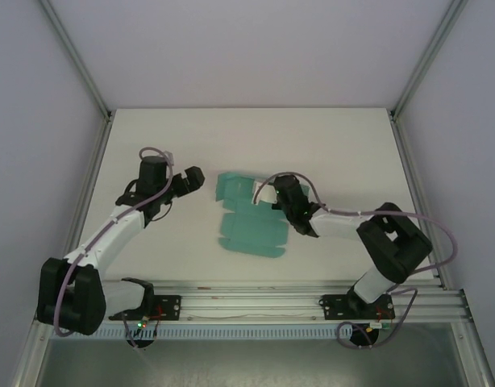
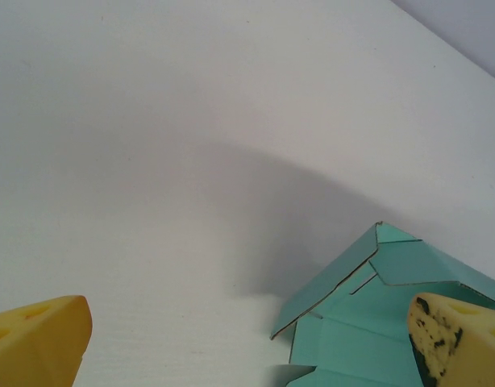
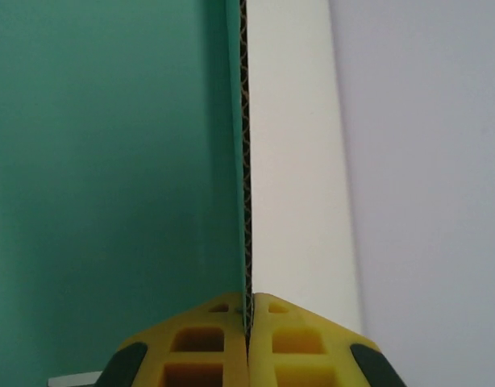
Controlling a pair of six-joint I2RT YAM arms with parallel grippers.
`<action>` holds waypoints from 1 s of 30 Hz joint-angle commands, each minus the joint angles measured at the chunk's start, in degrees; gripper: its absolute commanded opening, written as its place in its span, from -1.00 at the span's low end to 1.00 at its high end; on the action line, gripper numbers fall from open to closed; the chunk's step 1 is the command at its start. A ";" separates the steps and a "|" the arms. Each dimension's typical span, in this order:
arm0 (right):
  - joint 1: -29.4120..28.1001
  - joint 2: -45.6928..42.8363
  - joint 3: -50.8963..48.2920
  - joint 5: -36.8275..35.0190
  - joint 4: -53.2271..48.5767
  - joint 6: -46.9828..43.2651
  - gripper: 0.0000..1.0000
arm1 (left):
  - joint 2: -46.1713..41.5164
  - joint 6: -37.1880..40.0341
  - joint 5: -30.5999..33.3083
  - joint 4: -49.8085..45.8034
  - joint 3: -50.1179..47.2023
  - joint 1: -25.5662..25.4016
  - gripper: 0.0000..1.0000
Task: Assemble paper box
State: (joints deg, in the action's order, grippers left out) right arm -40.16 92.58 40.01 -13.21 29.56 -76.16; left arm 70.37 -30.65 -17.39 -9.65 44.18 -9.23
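Note:
The paper box [image 1: 249,224] is a teal-green die-cut card sheet lying mid-table with some flaps raised. My right gripper [image 1: 273,199] is at its right far side, shut on an upright flap. In the right wrist view the yellow fingers [image 3: 207,343] pinch the flap's corrugated edge [image 3: 246,161], teal on its left face with the white table top beyond it on the right. My left gripper [image 1: 191,179] hovers left of the sheet, open. In the left wrist view its yellow fingertips [image 2: 38,339] stand far apart, and a raised corner of the box [image 2: 368,290] lies by the right fingertip [image 2: 457,339].
The white table [image 1: 175,137] is bounded by an aluminium frame with posts at the back corners [image 1: 401,105] and a rail along the near edge [image 1: 247,306]. Grey walls enclose the sides.

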 commanded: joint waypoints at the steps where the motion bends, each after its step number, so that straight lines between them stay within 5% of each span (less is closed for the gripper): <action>1: -0.54 0.60 0.11 -4.22 13.49 -8.74 -1.00 | 2.34 2.33 2.52 -0.47 3.36 0.27 1.00; 12: -0.80 -1.68 1.44 -0.37 7.97 -5.07 -1.00 | 14.69 9.36 -7.07 2.57 13.54 -2.66 1.00; 19: -0.89 -2.39 0.88 -0.93 8.79 -2.39 -1.00 | 21.02 13.74 0.89 -3.35 18.98 -6.38 1.00; 30: -0.92 -3.28 0.17 1.54 8.11 2.88 -1.00 | 26.72 13.94 1.67 1.43 20.47 -12.94 1.00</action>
State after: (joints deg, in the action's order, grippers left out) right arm -40.62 90.70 40.12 -12.97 37.50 -76.53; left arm 96.03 -16.99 -17.26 -10.63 62.33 -20.56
